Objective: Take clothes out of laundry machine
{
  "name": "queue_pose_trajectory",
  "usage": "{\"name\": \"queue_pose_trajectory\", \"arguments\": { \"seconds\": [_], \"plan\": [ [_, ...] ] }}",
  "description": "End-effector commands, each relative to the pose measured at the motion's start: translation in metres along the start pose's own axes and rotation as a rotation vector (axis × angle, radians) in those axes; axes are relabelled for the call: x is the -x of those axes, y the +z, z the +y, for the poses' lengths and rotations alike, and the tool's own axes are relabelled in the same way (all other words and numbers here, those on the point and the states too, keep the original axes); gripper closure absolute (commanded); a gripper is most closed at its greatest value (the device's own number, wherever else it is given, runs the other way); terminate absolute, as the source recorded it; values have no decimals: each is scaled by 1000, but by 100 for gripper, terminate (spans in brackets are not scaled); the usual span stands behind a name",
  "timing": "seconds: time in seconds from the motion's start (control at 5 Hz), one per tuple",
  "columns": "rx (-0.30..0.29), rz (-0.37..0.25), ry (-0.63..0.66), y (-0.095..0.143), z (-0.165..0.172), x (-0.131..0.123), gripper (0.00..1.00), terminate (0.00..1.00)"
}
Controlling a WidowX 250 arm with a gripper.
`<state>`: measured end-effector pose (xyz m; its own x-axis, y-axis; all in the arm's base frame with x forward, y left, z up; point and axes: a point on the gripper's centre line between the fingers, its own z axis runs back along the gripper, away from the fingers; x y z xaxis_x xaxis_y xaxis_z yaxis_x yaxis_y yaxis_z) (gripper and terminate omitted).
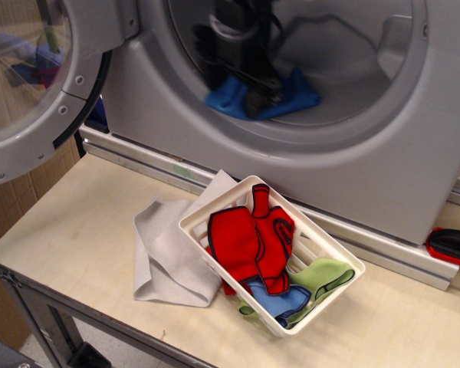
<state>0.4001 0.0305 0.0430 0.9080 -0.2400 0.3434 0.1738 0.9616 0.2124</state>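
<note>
Half the blue cloth (297, 90) hides behind the blurred tool (231, 83).

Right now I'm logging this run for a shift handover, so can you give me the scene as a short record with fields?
claw: inside the drum mouth, down at the blue cloth; blurred, open or shut unclear
blue cloth: lying in the drum, not yet out
laundry machine: grey front-loader, door swung open to the left
basket: white, on the table below the drum
basket contents: red garment, small blue piece, green cloth
grey cloth: on the table, partly under the basket
</note>
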Motion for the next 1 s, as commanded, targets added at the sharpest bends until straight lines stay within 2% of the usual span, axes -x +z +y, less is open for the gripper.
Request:
{"name": "queue_pose_trajectory", "arguments": {
  "seconds": [0.0, 0.2, 0.4, 0.6, 0.8],
  "plan": [
    [-18, -113, 37, 31, 5, -14, 100, 0],
    [-32, -112, 93, 49, 3, -5, 100, 0],
    [-1, -92, 178, 70, -7, 12, 100, 0],
    [91, -72, 242, 81, -40, 32, 100, 0],
    [157, -45, 225, 78, -81, 46, 100, 0]
  ]
}}
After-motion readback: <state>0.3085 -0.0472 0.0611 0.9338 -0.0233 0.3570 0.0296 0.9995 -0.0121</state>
